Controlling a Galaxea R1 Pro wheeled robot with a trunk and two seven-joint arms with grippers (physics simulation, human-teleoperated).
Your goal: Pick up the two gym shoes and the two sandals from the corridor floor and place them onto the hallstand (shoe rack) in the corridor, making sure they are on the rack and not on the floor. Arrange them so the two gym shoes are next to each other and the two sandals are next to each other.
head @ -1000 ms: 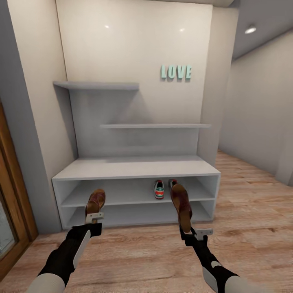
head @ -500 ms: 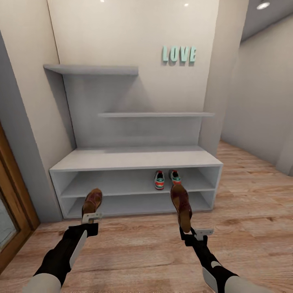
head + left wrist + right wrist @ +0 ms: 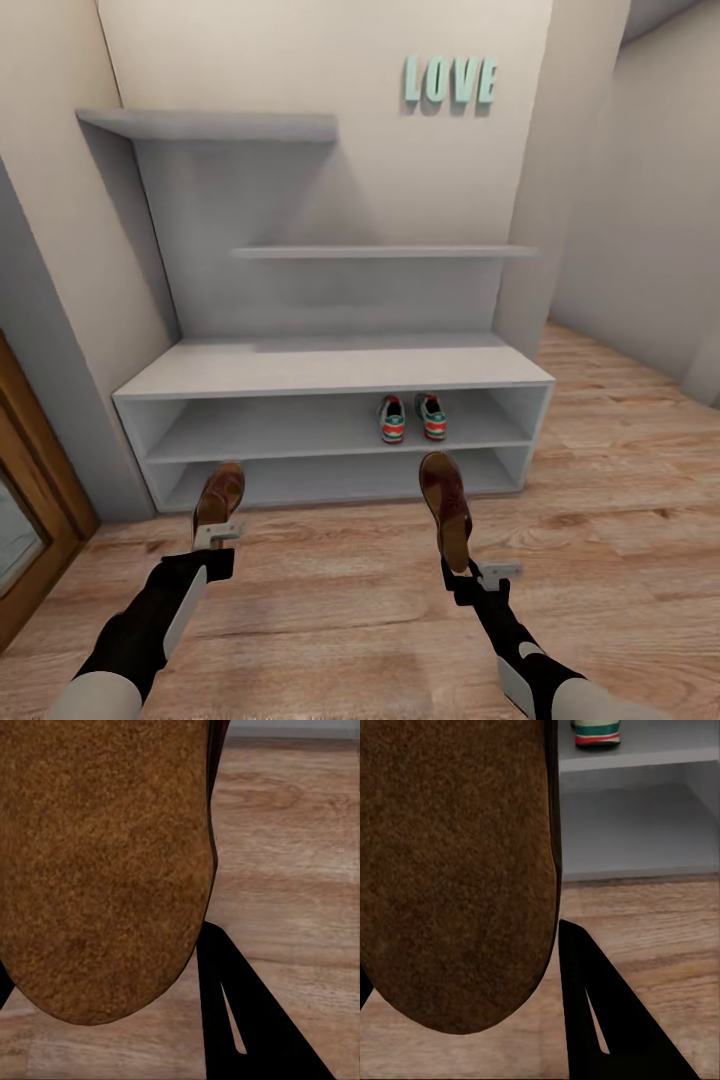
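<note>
Both gym shoes [image 3: 411, 418] stand side by side on the upper shelf of the light-grey hallstand [image 3: 330, 370], right of its middle; one heel [image 3: 597, 733] shows in the right wrist view. My left gripper [image 3: 217, 532] is shut on one brown sandal [image 3: 220, 493], held over the corridor floor [image 3: 330, 600] in front of the rack's left half. My right gripper [image 3: 470, 575] is shut on the other sandal [image 3: 445, 507], held toe-forward below the gym shoes. In each wrist view a sandal sole looms large: left [image 3: 101, 862], right [image 3: 457, 862].
A wooden door frame [image 3: 30, 520] stands at the left edge. Stepped wall shelves [image 3: 380, 252] and teal LOVE letters [image 3: 450, 80] hang above the rack. The corridor continues to the right along a white wall [image 3: 640, 250].
The whole view has tilted down and drawn closer to the rack. Both sandals now sit lower against the rack, in front of its bottom shelf. Both grips are unchanged.
</note>
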